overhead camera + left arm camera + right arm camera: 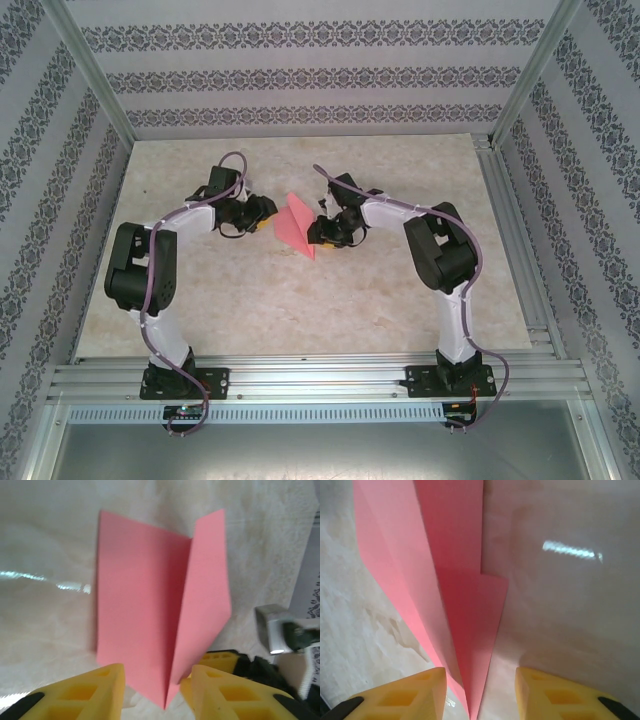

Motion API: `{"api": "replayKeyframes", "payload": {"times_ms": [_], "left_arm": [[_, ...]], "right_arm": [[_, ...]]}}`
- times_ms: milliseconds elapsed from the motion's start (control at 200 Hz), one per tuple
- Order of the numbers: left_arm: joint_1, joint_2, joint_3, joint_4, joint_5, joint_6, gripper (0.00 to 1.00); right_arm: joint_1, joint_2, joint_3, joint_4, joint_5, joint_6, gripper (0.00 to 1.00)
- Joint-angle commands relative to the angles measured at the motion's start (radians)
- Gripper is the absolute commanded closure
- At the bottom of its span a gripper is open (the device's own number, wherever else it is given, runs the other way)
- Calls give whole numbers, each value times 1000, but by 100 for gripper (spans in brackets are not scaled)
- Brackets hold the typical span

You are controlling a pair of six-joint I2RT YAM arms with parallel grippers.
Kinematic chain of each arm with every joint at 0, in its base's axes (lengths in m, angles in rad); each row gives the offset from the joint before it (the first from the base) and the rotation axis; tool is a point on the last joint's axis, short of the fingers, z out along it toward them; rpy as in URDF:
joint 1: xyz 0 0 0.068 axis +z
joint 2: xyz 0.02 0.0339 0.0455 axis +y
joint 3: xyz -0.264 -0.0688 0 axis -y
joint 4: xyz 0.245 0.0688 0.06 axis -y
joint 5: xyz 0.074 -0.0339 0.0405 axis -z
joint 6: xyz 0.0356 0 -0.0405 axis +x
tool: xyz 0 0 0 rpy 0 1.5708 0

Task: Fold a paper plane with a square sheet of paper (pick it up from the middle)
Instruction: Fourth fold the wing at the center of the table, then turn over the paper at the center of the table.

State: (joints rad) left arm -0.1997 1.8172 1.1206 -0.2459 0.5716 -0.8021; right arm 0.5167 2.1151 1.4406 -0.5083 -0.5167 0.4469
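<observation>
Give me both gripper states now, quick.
Left gripper: open, above the table at the paper plane's left side, not gripping it.
Right gripper: open, astride the paper plane, not gripping it.

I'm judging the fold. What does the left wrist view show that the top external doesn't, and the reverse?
Left wrist: the paper creased down its centre, one flap tilted up, its pointed end in view between the open yellow fingers of the left gripper. Top external: both arms whole, the right gripper at the paper's right side. Shared: pink paper on the table between the grippers.
</observation>
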Motion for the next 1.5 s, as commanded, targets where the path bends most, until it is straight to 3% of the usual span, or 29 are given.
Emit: {"api": "replayKeyframes", "payload": {"times_ms": [0, 365, 540, 914, 1234, 1419, 1494], "left_arm": [[-12, -59, -39, 83, 9, -20, 59], [-51, 3, -46, 106, 31, -28, 63], [-68, 55, -41, 139, 31, -58, 65], [-100, 114, -56, 194, 20, -103, 68], [-101, 62, -72, 169, -12, -91, 70], [-99, -50, -151, 173, -80, -106, 63], [-101, -103, -222, 262, -61, -128, 54]], "right_arm": [[17, 47, 53, 16, -25, 3, 63], [35, 81, 85, 26, -44, 14, 69], [35, 73, 71, 55, -52, 31, 77], [34, 64, 60, 87, -85, 56, 73], [32, 43, 49, 112, -111, 74, 95], [19, -26, -7, 222, -181, 147, 100], [12, -71, -54, 285, -187, 195, 99]]}}
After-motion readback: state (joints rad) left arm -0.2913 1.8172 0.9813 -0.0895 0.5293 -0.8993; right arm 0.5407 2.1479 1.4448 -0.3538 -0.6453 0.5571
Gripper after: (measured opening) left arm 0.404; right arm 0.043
